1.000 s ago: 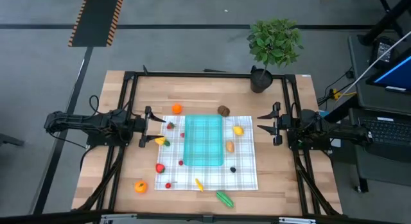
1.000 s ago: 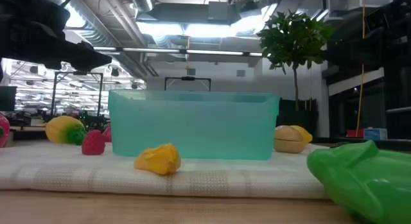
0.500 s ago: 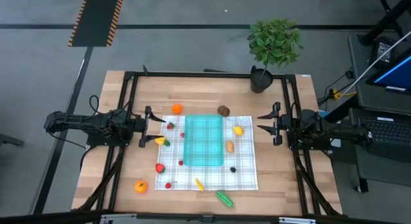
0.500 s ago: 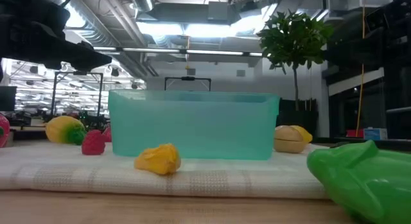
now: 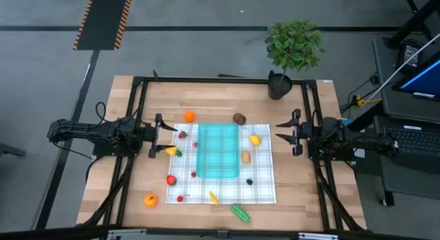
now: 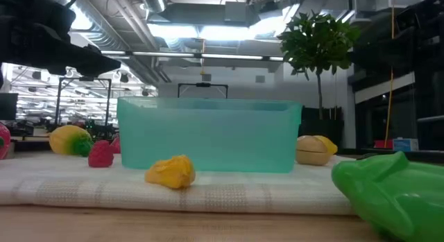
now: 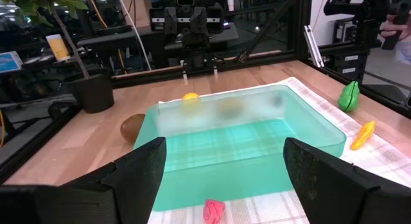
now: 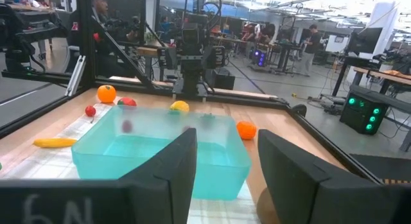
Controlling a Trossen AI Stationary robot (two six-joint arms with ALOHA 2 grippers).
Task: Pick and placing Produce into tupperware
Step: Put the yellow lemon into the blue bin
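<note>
Both arms wait with fingers parted and empty: the left gripper (image 5: pixel 159 137) and right gripper (image 5: pixel 287 135) flank the teal tupperware (image 5: pixel 218 150) on the checked cloth (image 5: pixel 265 188), produce (image 5: pixel 171 179) scattered around it.

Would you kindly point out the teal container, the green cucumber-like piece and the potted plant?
teal container (image 5: pixel 218 151), high view, middle of its floor.
green cucumber-like piece (image 5: pixel 240 212), high view, middle of its body.
potted plant (image 5: pixel 294 42), high view, centre of its leaves.
</note>
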